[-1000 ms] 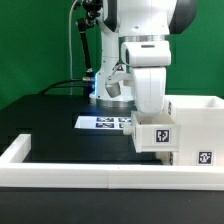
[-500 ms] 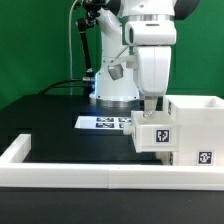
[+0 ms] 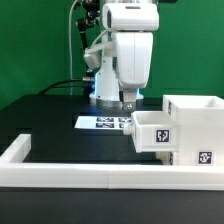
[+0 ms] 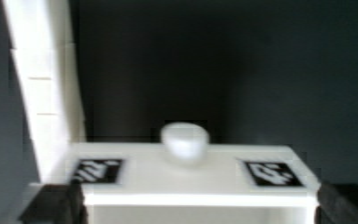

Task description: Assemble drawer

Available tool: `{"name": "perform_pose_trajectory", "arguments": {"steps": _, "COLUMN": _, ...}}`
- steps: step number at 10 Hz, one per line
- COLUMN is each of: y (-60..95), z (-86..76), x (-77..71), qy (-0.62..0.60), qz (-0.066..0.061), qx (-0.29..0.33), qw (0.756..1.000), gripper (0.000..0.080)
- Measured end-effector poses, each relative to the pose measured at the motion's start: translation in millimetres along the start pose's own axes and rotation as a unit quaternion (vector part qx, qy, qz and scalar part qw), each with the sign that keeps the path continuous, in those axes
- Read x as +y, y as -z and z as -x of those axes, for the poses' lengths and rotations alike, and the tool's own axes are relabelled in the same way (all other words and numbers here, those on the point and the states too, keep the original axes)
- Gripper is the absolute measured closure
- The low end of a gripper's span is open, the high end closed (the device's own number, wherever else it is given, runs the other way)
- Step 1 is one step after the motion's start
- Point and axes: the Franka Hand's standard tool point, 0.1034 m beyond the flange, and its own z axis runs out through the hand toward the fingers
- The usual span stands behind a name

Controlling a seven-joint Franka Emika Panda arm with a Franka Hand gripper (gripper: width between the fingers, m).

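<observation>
Inspection at this moment: the tool (image 3: 128, 101) hangs above the black desk (image 3: 55, 115), just above the middle of the small tray's front end toward the exterior view's left. Nothing is seen between its fingertips; they are fully open, wide apart (the wrist view shows dark finger stubs at the picture's edge).

The small tray sits pushed partway into the tall case (image 3: 198, 124), its tagged front projecting toward the exterior view's left. The case stands against the white rail (image 3: 80, 172) on the desk's near edge. In the wrist view the tray front (image 4: 190, 180) lies directly ahead of the tool, a rounded knob (image 4: 185, 141) at its middle and a tag on either side.

Judgement: the tray's sliding axis runs left to right in the exterior view, so any seating push must come from the tool's present side.

The marker board (image 3: 102, 122) lies flat behind. Green backdrop beyond.
</observation>
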Motion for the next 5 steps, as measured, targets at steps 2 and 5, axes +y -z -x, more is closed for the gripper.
{"name": "perform_pose_trajectory", "arguments": {"steps": 2, "y": -7.2, "z": 0.1, "x": 14.3, "qy": 0.001, "qz": 0.002, "qx": 0.006, "qw": 1.0, "gripper": 0.015}}
{"name": "perform_pose_trajectory", "arguments": {"steps": 5, "y": -17.9, "z": 15.4, "x": 4.3, "qy": 0.01, "qz": -0.006, "qx": 0.068, "qw": 0.998, "gripper": 0.015}}
